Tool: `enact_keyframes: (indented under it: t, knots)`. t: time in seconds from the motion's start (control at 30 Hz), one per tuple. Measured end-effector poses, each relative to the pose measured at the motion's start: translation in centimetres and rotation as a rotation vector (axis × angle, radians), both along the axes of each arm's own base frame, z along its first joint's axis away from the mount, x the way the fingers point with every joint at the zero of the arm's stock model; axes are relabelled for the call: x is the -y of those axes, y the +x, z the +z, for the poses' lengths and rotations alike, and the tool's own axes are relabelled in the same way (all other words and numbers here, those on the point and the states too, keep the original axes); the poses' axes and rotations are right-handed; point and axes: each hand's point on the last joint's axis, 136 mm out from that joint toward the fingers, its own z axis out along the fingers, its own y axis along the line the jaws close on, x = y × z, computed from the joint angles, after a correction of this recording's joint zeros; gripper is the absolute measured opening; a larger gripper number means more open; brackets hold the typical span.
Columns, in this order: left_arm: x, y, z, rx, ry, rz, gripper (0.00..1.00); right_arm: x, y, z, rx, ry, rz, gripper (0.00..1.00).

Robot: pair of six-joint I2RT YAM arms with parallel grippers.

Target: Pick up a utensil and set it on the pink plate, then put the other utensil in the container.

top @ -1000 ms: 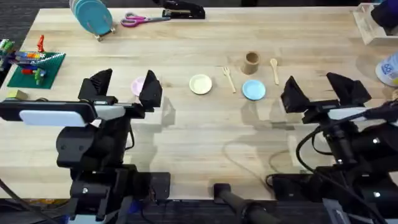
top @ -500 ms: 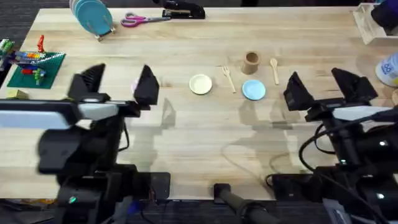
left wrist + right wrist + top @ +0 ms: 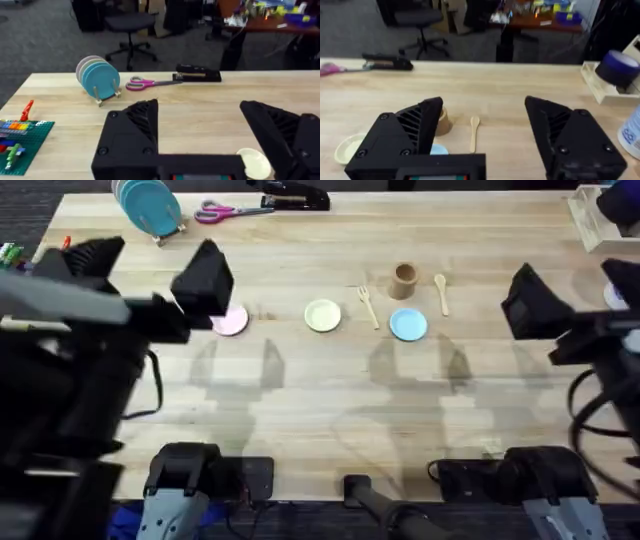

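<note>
Fork (image 3: 369,307) lies untouched on the table toward its far edge, between the yellow plate (image 3: 322,315) and the cup (image 3: 404,279); spoon (image 3: 441,292) just beyond; pink plate (image 3: 232,321) waits leftward; left gripper (image 3: 150,260) and right gripper (image 3: 482,131) both gape wide, empty, presumably readying to reach.

Grey carpet floor (image 3: 45,40) surrounds the table; a black office chair (image 3: 127,27) stands at 12 o'clock, a red-brown desk (image 3: 540,21) at 1 o'clock.
</note>
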Motion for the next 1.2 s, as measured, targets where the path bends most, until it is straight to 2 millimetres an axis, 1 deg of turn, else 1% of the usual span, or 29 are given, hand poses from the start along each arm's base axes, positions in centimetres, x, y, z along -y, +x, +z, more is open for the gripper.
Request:
enact_keyframes:
  t: [0.13,0.23,0.47,0.6,0.73,0.9,1.03,1.13,1.2]
  knots:
    - [0.0,0.5,1.1,-0.098,0.001,0.000,0.994,0.0,0.4,1.5,-0.090,0.000,0.000,0.997]
    - [0.0,0.8,1.6,-0.184,0.001,-0.001,0.994,0.0,0.6,2.1,-0.188,-0.001,0.002,0.997]
    - [0.1,1.1,1.5,-0.396,0.002,-0.003,0.993,-0.1,1.3,2.7,-0.429,-0.003,0.004,0.997]
    - [0.4,1.5,1.2,-0.493,-0.004,-0.023,0.993,-0.1,1.8,2.5,-0.567,-0.005,0.004,0.997]
    - [0.6,2.0,0.3,-0.596,-0.009,-0.034,0.993,-0.1,2.3,1.5,-0.723,-0.006,0.004,0.997]
    - [0.9,3.0,-1.5,-0.724,-0.016,-0.045,0.993,-0.1,3.1,-0.1,-0.901,-0.007,0.004,0.997]
    - [1.0,3.5,-3.2,-0.812,-0.021,-0.051,0.993,-0.1,4.4,-0.8,-0.963,-0.012,0.006,0.997]
    - [1.3,3.6,-4.4,-0.872,-0.033,-0.068,0.993,-0.1,4.6,-1.5,-0.991,-0.015,0.008,0.998]
    - [1.5,3.9,-4.9,-0.889,-0.038,-0.076,0.993,-0.1,4.6,-1.5,-0.994,-0.018,0.010,0.998]
